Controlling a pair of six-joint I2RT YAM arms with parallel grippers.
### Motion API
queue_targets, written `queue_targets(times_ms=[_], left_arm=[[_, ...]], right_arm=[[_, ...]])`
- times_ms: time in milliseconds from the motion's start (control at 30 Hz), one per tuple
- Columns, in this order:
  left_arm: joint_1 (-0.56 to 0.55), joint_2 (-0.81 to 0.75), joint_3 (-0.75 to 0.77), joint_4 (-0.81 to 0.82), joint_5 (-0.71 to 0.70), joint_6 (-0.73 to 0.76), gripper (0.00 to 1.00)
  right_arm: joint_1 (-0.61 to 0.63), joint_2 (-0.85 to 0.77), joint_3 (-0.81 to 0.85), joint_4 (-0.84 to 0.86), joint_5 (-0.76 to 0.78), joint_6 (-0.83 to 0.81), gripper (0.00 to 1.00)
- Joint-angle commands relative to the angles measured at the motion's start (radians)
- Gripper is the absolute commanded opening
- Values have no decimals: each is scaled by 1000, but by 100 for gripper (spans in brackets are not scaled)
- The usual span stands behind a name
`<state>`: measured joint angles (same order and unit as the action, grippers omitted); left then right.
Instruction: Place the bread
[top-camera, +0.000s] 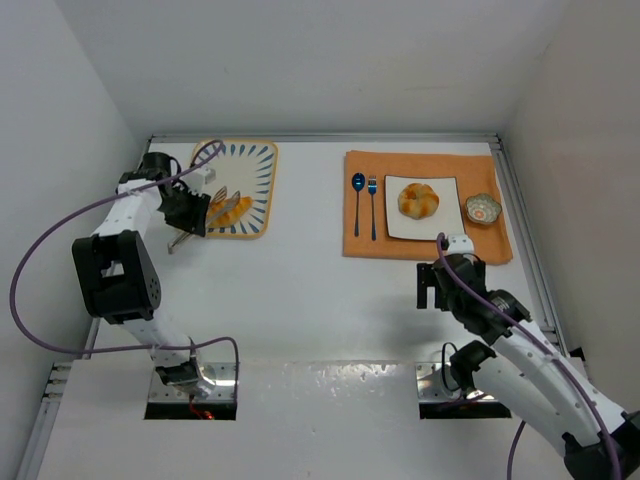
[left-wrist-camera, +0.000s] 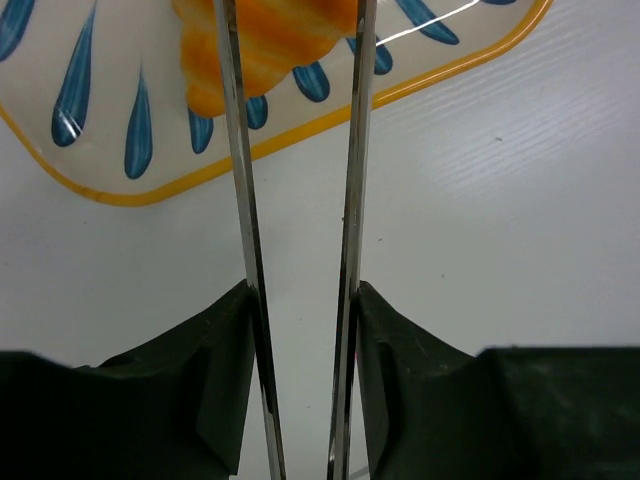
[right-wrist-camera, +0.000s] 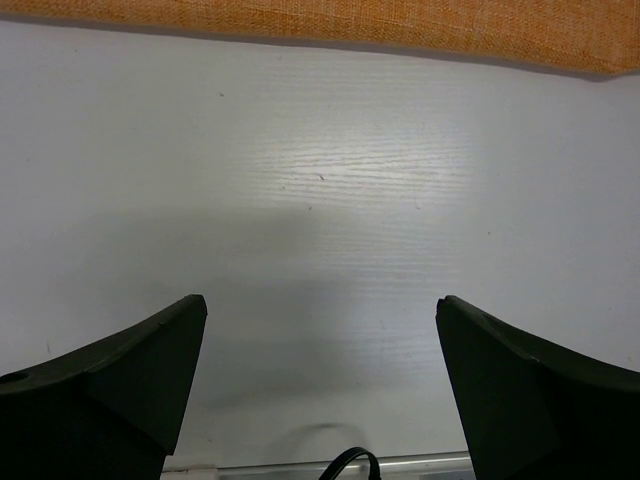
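On the tray (top-camera: 262, 190), the golden striped loaf (left-wrist-camera: 270, 45) is half hidden by tongs (left-wrist-camera: 245, 200) the left gripper (left-wrist-camera: 300, 300) pinches. The right gripper (right-wrist-camera: 320, 320) gapes wide.

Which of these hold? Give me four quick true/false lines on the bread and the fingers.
1. The round bun sits on the white square plate. True.
2. The oval loaf lies on the orange placemat. False: it lies on the blue-patterned tray, across the table from the placemat.
3. The left gripper clamps metal tongs between its fingers, with the tips at the loaf. True.
4. The right gripper is shut on the spoon. False: it is open and empty over bare table; the spoon lies on the placemat.
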<state>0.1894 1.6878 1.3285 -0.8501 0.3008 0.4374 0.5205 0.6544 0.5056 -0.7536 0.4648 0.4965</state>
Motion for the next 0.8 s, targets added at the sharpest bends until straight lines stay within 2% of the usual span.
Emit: queue_targets(times_ms=[0, 67, 133, 200, 367, 533, 700, 767], left_arm=[[12, -14, 14, 19, 4, 9, 45], [-1, -25, 14, 28, -14, 9, 45], [-1, -37, 14, 28, -35, 9, 55], [-1, -50, 38, 28, -35, 9, 59], [-10, -59, 106, 16, -35, 9, 63], [-10, 30, 141, -50, -45, 43, 61], [-10, 41, 113, -50, -35, 52, 54], [-10, 41, 103, -62, -35, 63, 54]], right_arm=[[6, 22, 33, 19, 3, 2, 97], [6, 27, 31, 26, 2, 1, 97], [3, 34, 30, 43, -3, -10, 97], [6, 50, 36, 57, -8, -16, 97], [6, 89, 54, 65, -21, -41, 97], [7, 90, 59, 65, -20, -47, 98], [9, 57, 39, 62, -5, -36, 98], [7, 47, 36, 62, 3, -35, 98]])
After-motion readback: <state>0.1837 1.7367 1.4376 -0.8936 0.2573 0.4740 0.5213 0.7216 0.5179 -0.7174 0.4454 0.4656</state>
